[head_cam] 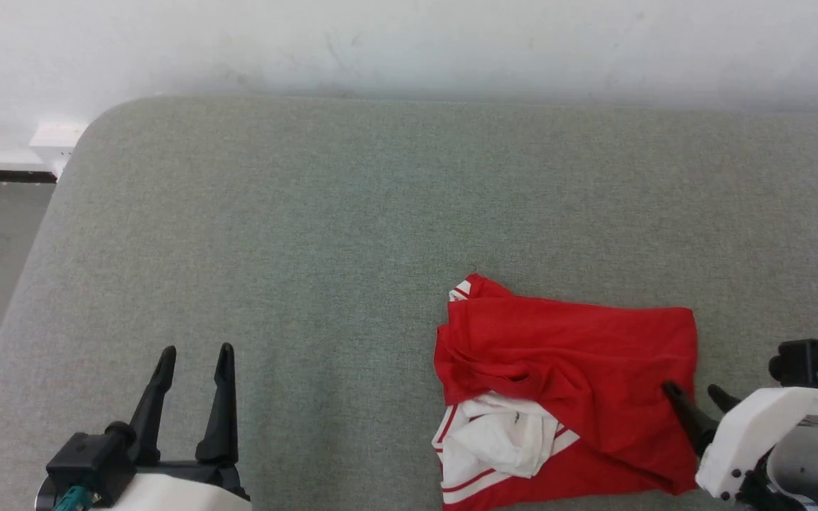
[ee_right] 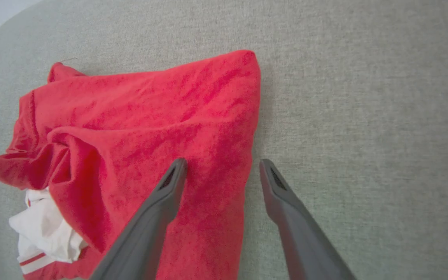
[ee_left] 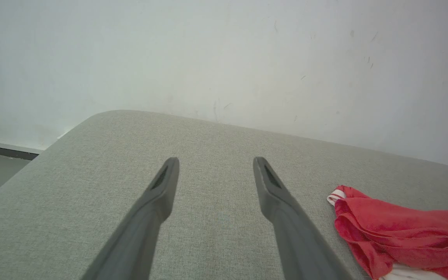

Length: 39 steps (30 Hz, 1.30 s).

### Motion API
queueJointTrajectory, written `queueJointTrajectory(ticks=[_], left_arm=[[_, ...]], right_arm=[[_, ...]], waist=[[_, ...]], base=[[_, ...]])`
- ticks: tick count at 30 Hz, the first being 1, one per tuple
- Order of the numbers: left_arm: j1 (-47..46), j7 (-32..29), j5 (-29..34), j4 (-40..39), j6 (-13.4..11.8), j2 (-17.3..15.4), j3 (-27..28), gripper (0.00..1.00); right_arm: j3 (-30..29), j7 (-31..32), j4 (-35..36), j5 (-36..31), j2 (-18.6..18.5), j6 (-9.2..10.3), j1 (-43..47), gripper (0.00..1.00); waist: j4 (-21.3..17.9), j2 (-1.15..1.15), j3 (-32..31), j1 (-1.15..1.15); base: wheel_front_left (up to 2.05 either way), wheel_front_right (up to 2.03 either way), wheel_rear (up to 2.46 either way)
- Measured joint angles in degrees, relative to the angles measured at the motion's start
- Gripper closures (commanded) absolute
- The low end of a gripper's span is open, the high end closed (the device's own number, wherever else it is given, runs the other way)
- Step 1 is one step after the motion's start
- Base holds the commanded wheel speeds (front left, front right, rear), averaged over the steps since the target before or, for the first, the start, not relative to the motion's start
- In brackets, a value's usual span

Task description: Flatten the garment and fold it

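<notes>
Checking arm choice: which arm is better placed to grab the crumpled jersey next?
Right. The right gripper is open astride the garment at its right edge; the left gripper is open over the bare grey surface, well apart from it.

The left hand [head_cam: 196, 350] sits well left of the garment [head_cam: 565, 355], fingers spread; right hand [head_cam: 691, 387] straddles its right edge, fingers apart too.

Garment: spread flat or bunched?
Bunched. The garment lies doubled over with rumpled folds toward the left; white striped fabric wads up at its near edge.
</notes>
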State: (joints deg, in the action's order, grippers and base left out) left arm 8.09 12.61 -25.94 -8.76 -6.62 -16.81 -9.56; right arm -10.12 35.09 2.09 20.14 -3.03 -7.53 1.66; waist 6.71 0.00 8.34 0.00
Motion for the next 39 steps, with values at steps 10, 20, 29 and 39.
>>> queueJointTrajectory(ticks=[10, 20, 29, 39], left_arm=[[-0.1, -0.6, 0.3, -0.7, -0.3, -0.5, -0.5, 0.0], [-0.3, -0.6, 0.3, -0.7, -0.5, -0.7, -1.0, 0.0], [-2.1, -0.4, 1.4, -1.8, -0.3, -0.9, -2.7, 0.0], [-3.3, -0.5, 1.9, -2.1, 0.1, -1.0, -3.9, 0.0]], right_arm=[[-1.0, -1.5, -11.0, -1.0, 0.0, 0.0, -4.6, 0.0], [-0.5, -1.5, -14.5, -0.2, -0.3, 0.0, -7.2, 1.0], [3.9, -0.8, -9.4, -4.7, -0.9, 0.0, -8.2, 1.0], [10.8, 1.9, -5.8, -5.3, -9.6, -0.01, -13.7, 1.0]], waist=[[2.2, 0.0, 0.5, 0.0], [3.0, 0.0, 0.6, 0.0], [-0.1, 0.0, 0.6, 0.0], [-6.5, 0.0, 0.9, 0.0]], base=[[0.0, 0.0, 0.0], [0.0, 0.0, 0.0], [0.0, 0.0, 0.0], [0.0, 0.0, 0.0]])
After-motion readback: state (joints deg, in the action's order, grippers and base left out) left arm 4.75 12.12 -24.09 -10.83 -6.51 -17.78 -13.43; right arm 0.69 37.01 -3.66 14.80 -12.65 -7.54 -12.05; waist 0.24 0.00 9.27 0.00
